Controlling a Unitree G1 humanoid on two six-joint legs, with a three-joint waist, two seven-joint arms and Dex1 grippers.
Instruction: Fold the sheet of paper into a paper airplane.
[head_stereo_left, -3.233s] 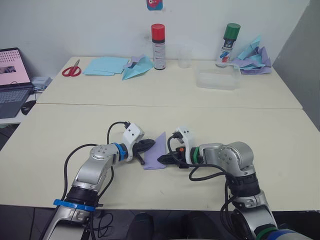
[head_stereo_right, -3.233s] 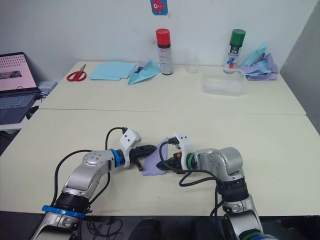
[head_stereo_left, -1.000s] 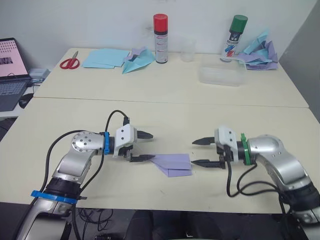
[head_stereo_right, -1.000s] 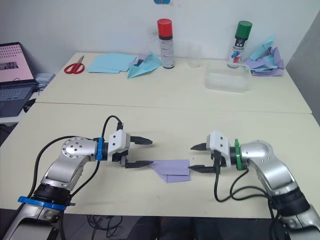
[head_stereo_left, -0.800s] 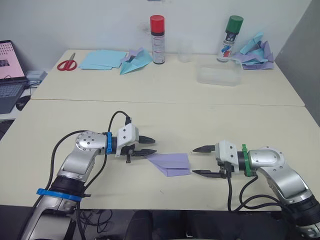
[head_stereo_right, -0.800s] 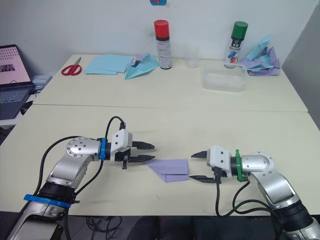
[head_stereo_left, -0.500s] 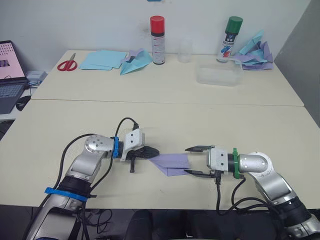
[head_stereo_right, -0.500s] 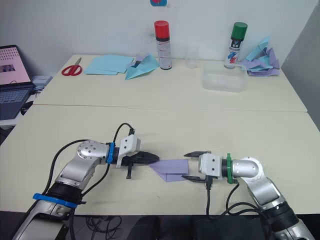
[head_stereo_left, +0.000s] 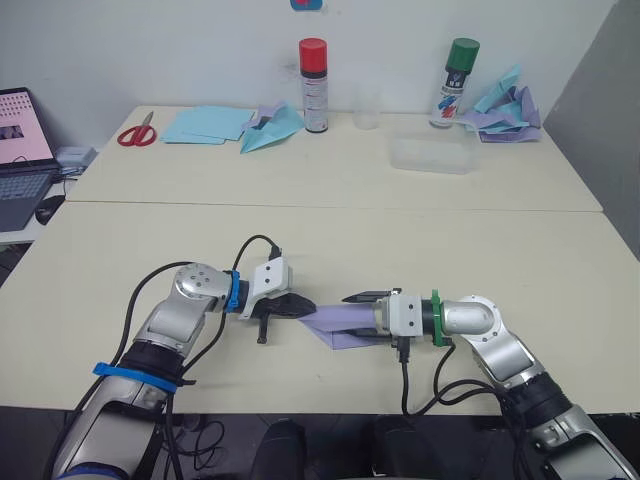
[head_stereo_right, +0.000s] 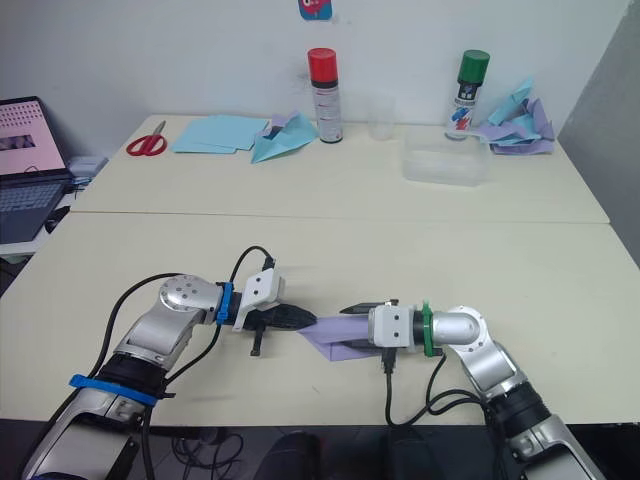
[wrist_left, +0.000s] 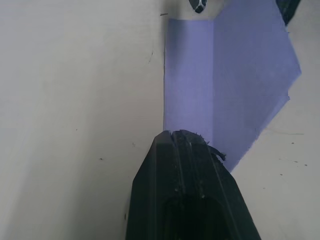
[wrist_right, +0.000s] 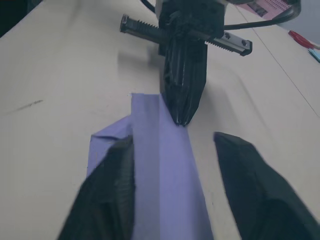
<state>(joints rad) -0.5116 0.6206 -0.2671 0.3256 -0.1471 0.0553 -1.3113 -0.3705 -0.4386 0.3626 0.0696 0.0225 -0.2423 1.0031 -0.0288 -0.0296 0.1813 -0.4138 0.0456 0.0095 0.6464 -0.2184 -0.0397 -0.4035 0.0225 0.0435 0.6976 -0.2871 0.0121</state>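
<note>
Paper airplane (head_stereo_left: 340, 325) tip under left claw (head_stereo_left: 300, 307)

left gripper (head_stereo_left: 300, 306) fingers pressed together, right gripper (head_stereo_left: 358, 318) fingers spread, tips facing

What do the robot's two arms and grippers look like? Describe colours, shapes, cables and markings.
Both arms are silver metal with rounded joints and looping black cables. The left gripper sits on a white block behind a blue ring; the right gripper has a green ring. Each has two tapered black fingers.
</note>
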